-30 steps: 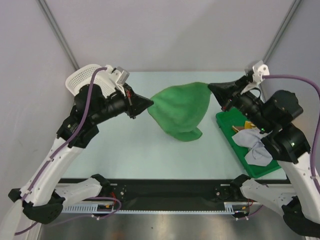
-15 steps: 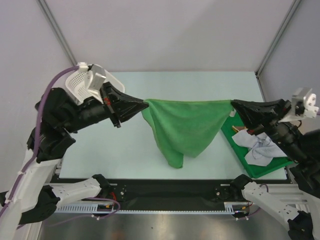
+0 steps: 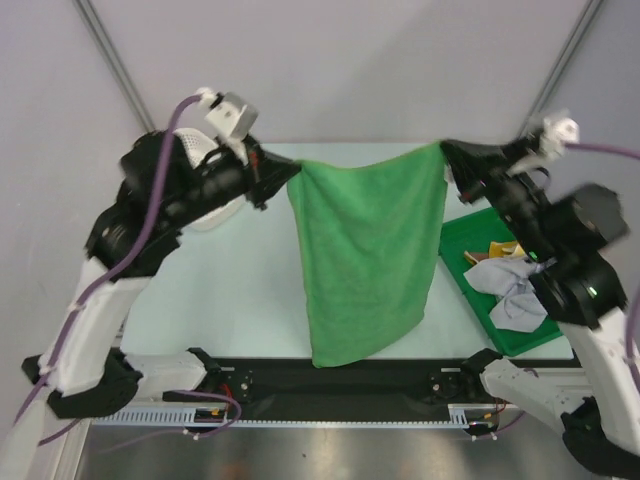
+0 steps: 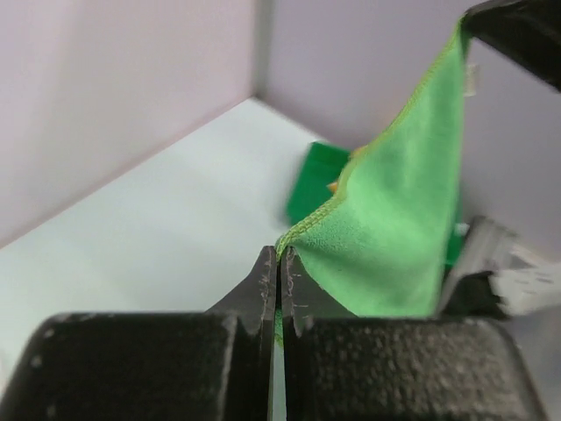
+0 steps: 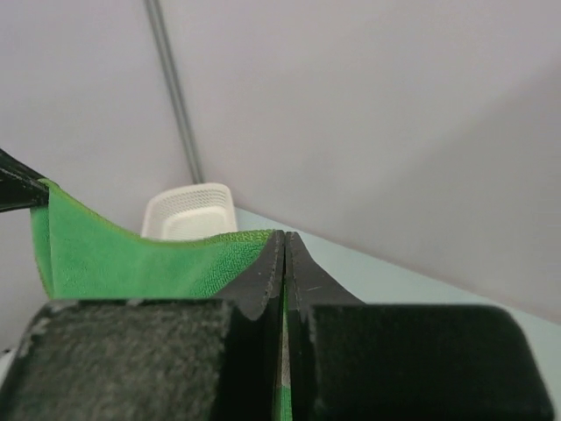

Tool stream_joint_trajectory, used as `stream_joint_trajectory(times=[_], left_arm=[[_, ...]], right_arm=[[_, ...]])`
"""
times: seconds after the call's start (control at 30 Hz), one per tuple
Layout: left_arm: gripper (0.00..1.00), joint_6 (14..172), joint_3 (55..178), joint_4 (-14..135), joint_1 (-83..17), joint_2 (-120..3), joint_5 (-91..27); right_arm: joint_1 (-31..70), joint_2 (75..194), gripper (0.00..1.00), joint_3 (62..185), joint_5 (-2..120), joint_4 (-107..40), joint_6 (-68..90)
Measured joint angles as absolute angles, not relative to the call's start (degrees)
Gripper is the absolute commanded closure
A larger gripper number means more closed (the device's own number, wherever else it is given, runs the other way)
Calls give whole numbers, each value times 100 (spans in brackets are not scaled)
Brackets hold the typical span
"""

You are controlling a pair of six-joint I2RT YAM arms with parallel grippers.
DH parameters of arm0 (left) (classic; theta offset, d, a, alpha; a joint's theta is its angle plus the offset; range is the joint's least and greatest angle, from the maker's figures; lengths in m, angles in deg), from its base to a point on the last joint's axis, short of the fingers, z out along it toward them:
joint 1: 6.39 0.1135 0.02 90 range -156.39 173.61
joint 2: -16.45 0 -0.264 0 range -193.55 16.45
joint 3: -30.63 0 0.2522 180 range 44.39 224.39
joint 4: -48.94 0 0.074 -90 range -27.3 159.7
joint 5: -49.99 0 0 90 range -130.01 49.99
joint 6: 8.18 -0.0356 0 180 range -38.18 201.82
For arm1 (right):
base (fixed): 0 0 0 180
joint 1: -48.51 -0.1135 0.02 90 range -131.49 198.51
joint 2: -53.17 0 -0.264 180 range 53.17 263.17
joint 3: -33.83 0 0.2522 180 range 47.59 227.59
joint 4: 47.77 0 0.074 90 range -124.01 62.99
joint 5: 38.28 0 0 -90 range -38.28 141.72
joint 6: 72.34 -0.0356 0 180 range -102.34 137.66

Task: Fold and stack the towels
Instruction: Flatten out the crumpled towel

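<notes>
Two top corners of the green towel [image 3: 368, 262] are pinched, one by the left gripper [image 3: 291, 181] and one by the right gripper [image 3: 448, 157]. In the wrist views both sets of jaws are seen clamped tight on the hem, with only cloth between them. The towel is held up in the air between the arms, its top edge drawn nearly straight and its body hanging flat and open, with the lower edge seen toward the near edge of the table [image 3: 245, 285]. The step in hand is judged to be the spreading-out before the first fold; nothing is folded yet and no stack is begun. For the next move, the cloth would need to be lowered and laid flat on the bare middle of the table, with the pull between the corners kept even so that the lower half is not bunched under itself. To the right, a green tray [image 3: 462, 238] is seen with a pale crumpled towel [image 3: 512, 296] and what looks like a tan one [image 3: 497, 248] in it, not yet handled. A white mesh basket [image 5: 188, 210] is placed at the far left, behind the left arm. The tray lies just beside the hanging cloth, so a snag on its rim is the hazard most to be watched.
</notes>
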State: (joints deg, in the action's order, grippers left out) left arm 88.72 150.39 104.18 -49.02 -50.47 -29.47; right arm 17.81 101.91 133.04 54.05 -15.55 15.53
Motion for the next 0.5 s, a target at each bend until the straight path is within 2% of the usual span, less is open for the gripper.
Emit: stream_joint_trajectory(times=[0.2, 0.33, 0.5], left_arm=[[100, 8496, 15045, 9950, -3510, -6520, -3043], [100, 8255, 15091, 9412, -2955, -7650, -3161], [100, 7976, 16162, 9113, -2642, -9359, -3128]], right_arm=[[2535, 12374, 100, 13448, 5602, -2676, 1726], [3110, 14035, 100, 13636, 6008, -3301, 1636], [3532, 15821, 100, 14397, 6612, -3686, 1514]])
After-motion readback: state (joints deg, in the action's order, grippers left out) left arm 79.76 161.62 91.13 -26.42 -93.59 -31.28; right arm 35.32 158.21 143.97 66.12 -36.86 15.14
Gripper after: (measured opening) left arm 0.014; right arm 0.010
